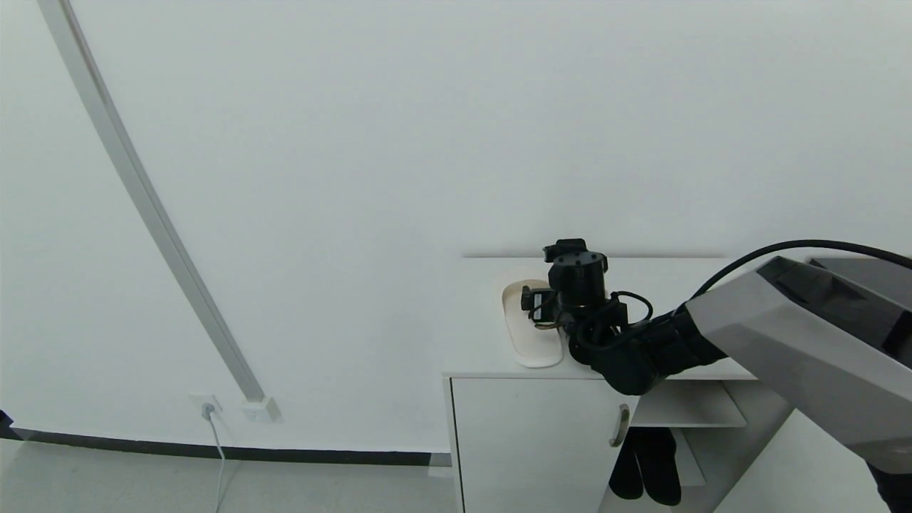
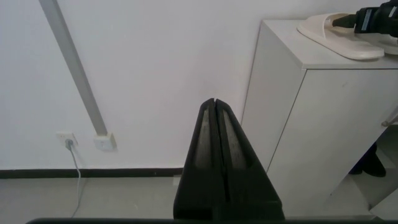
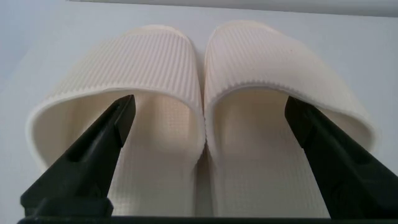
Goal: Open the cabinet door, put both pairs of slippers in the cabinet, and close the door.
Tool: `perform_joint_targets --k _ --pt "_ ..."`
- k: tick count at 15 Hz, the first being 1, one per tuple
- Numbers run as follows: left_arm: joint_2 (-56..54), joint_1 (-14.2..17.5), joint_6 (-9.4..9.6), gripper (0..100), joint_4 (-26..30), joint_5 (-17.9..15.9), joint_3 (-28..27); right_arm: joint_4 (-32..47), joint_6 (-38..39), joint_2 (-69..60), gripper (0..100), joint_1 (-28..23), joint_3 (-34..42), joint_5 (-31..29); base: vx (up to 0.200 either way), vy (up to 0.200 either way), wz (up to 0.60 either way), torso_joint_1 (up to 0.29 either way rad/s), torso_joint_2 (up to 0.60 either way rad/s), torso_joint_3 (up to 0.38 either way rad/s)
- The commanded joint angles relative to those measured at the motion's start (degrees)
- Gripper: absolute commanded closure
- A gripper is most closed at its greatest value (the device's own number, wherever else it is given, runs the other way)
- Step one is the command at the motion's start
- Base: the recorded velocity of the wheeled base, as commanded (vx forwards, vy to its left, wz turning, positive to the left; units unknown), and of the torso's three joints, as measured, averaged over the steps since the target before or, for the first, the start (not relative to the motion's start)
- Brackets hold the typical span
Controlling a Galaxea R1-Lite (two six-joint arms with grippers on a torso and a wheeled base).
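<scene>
A pair of cream slippers lies side by side on top of the white cabinet, near its left front corner. My right gripper is open just behind the slippers' openings, with one finger on each outer side of the pair and nothing gripped. The cabinet's right half stands open, and a pair of black slippers rests low inside it. My left gripper is shut and empty, out in front of the cabinet's left side, slightly higher than its top.
The cabinet's left door with a metal handle is closed. A shelf spans the open half. A slanted wall conduit and a socket with a cable lie to the left, above bare floor.
</scene>
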Motion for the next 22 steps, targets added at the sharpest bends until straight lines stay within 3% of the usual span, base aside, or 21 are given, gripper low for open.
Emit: perform_joint_targets --k 1,6,7,16,22 --pt "0.1 0.0 -0.04 100 0.0 0.0 0.0 0.3 0.1 0.8 0 -0.1 -1.3 0.0 0.000 0.000 0.00 0.000 0.00 0.000" --pt "0.1 0.0 -0.04 100 0.0 0.0 0.0 1.1 0.1 1.6 0 -0.3 -2.9 0.0 0.000 0.000 0.00 0.000 0.00 0.000" --pt "0.1 0.0 -0.04 100 0.0 0.0 0.0 1.1 0.1 1.8 100 -0.3 -3.1 0.0 0.000 0.000 0.00 0.000 0.00 0.000" --pt "0.1 0.0 -0.04 100 0.0 -0.1 0.0 0.7 0.6 0.2 100 0.4 -1.8 -0.4 0.000 0.000 0.00 0.000 0.00 0.000" --pt "0.1 0.0 -0.04 100 0.0 -0.1 0.0 -7.9 0.1 -16.4 100 8.4 21.6 0.0 0.000 0.000 0.00 0.000 0.00 0.000"
